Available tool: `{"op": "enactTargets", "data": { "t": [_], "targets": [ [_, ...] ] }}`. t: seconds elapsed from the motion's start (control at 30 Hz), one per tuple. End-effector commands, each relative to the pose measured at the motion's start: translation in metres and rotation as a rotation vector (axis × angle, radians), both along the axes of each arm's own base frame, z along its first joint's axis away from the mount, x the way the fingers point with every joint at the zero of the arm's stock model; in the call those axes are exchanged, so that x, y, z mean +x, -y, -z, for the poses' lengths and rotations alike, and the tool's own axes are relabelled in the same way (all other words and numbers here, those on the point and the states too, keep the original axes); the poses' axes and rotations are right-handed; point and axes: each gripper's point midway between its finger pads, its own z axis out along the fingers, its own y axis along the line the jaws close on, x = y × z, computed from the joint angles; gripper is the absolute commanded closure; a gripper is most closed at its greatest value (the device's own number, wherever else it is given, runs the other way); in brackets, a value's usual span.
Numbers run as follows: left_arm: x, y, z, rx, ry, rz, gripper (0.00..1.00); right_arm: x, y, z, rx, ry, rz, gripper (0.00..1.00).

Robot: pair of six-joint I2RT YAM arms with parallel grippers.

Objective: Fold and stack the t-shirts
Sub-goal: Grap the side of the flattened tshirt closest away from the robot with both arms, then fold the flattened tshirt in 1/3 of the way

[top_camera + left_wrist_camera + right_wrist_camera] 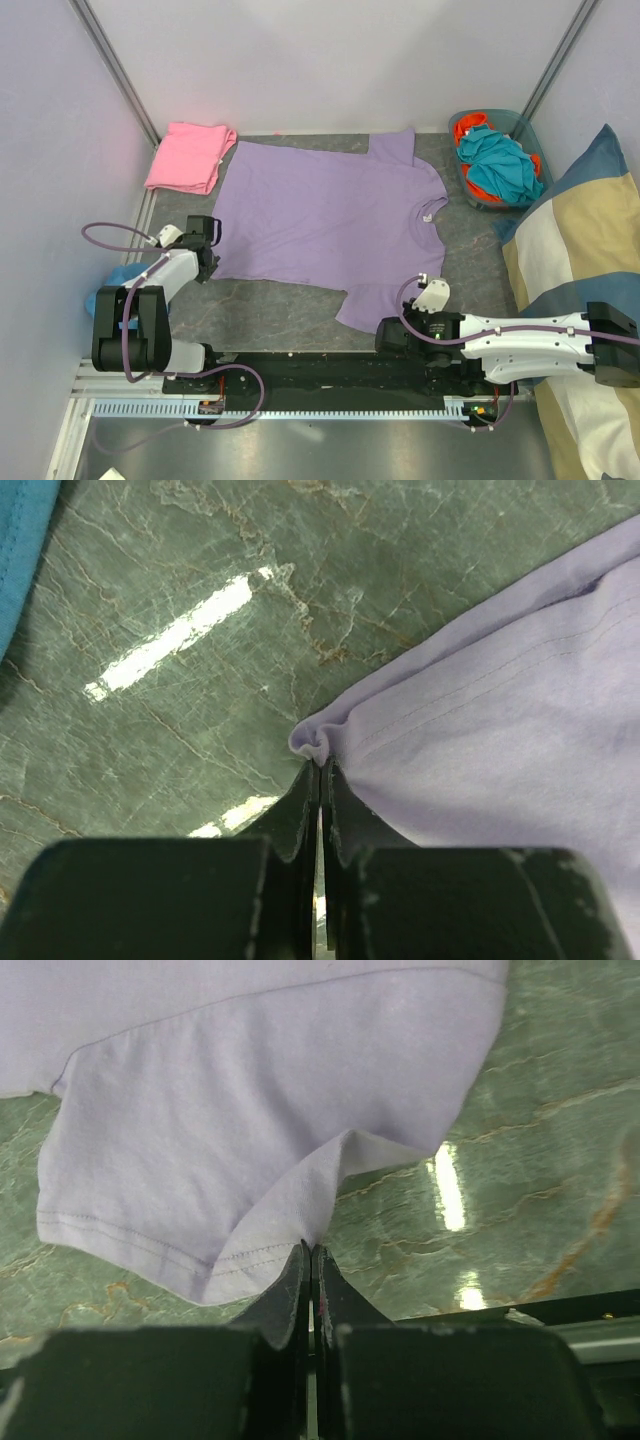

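The lavender t-shirt (320,215) lies spread flat on the green marble table, collar to the right. My left gripper (210,262) is at its near-left hem corner. In the left wrist view the left gripper (320,765) is shut, with a small bunch of the lavender t-shirt (500,710) pinched at its tips. My right gripper (378,333) is at the near sleeve. The right wrist view shows the right gripper (309,1248) shut on the sleeve hem of the t-shirt (270,1090), the cloth pulled into a ridge. The pink t-shirt (188,157) lies folded at the back left.
A grey bin (520,120) with teal and orange clothes stands at the back right. The striped cushion (575,230) fills the right side. A blue cloth (125,275) lies left of the left arm, seen as blue cloth (20,550) in the left wrist view. White walls close in the back and sides.
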Motion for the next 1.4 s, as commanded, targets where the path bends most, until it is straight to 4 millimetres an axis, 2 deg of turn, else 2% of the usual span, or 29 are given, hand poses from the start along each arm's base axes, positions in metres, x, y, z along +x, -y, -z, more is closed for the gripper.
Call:
{"op": "enactTargets", "data": {
  "t": [0.0, 0.13, 0.3, 0.43, 0.77, 1.0, 1.37],
  "targets": [
    [0.023, -0.006, -0.029, 0.020, 0.110, -0.027, 0.98, 0.013, 0.005, -0.030, 0.008, 0.079, 0.038, 1.00],
    [0.036, -0.006, -0.054, 0.030, 0.170, 0.001, 0.98, 0.029, 0.010, -0.058, 0.012, 0.140, 0.070, 1.00],
    [0.054, -0.006, -0.083, 0.043, 0.230, 0.024, 0.98, 0.047, 0.021, -0.081, 0.005, 0.194, 0.116, 1.00],
    [0.067, -0.005, -0.091, 0.042, 0.241, 0.037, 0.98, 0.058, 0.026, -0.097, 0.000, 0.229, 0.148, 1.00],
    [0.099, 0.000, -0.089, 0.024, 0.232, 0.069, 0.98, 0.085, 0.048, -0.124, -0.064, 0.292, 0.243, 1.00],
    [0.111, 0.003, -0.081, 0.014, 0.214, 0.091, 0.98, 0.107, 0.059, -0.145, -0.112, 0.339, 0.302, 1.00],
    [0.128, 0.002, -0.073, 0.021, 0.200, 0.098, 0.98, 0.143, 0.069, -0.135, -0.178, 0.296, 0.341, 1.00]
  ]
}}
